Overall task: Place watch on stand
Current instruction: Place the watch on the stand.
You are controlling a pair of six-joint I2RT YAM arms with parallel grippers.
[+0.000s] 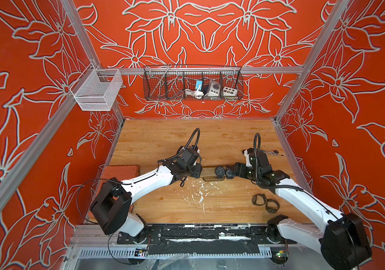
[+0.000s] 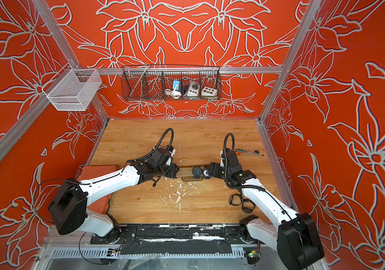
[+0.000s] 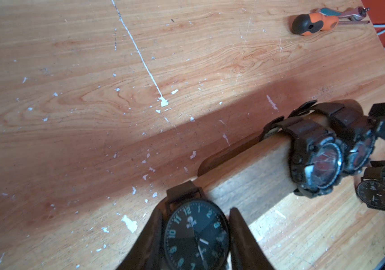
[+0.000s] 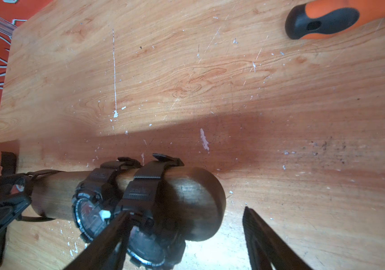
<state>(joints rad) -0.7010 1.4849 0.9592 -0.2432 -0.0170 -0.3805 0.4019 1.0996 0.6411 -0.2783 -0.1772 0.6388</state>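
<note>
The dark wooden stand (image 1: 209, 173) lies across the table's middle between both grippers, its bar (image 3: 245, 182) resting on an oval base (image 3: 222, 154). My left gripper (image 3: 197, 210) is shut on a black watch with teal numerals (image 3: 196, 236), held at the bar's left end. Two black sport watches (image 3: 315, 163) (image 3: 359, 152) sit strapped around the bar near its right end. My right gripper (image 4: 186, 211) is open and straddles the bar's rounded right end (image 4: 194, 194). One of its fingers (image 4: 116, 233) lies against the outer sport watch (image 4: 149, 245).
Two loose black watches (image 1: 259, 199) (image 1: 272, 207) lie on the table beside the right arm. An orange-and-black screwdriver (image 1: 273, 153) rests near the right wall. An orange case (image 1: 120, 173) sits at the left edge under the left arm. Wire baskets (image 1: 192, 83) hang on the back wall.
</note>
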